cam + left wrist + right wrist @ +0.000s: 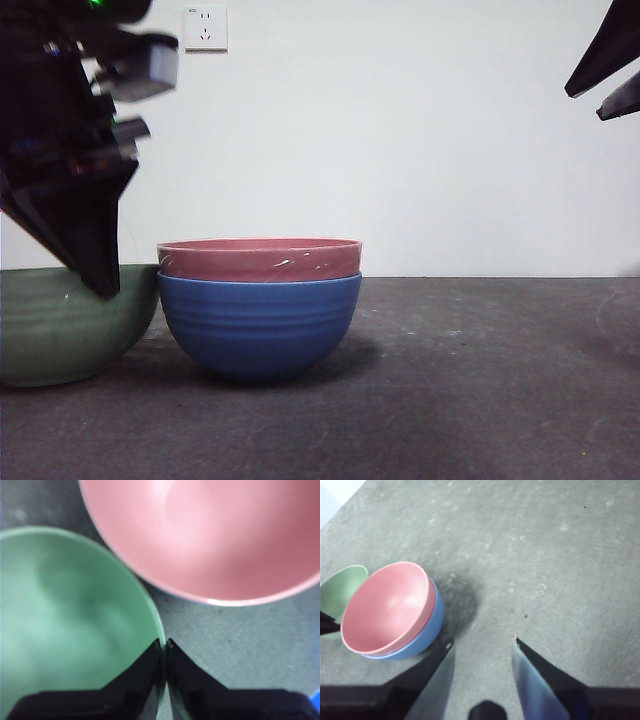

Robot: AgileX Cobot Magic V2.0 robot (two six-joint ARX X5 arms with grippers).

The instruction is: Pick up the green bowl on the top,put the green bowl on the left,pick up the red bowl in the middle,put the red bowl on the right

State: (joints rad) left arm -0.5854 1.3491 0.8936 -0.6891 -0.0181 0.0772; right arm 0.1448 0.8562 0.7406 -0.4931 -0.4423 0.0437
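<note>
The green bowl (60, 325) sits on the bench (480, 380) at the left, just beside the stack, with the left gripper (164, 645) pinched narrow on its rim, one jaw inside the wall and one outside. Whether the bowl's weight is fully on the bench is hard to tell, though its base looks down in the front view. The step in hand seems to be the release: the jaws should part just enough to free the rim and then lift straight up, since any sideways drag would tip the bowl or knock it into its neighbour, which stands very close. The red bowl (260, 260) is nested in a blue bowl (260, 325) in the middle, its rim standing proud, so an edge grasp like this one should suit it; the blue bowl may want to rise with it, so a slow lift is wise. The right gripper (482, 647) hangs high with its jaws partly open, holding nothing, over bare bench to the right of the stack. Count: three bowls, one each of green, red and blue, and two grippers.
</note>
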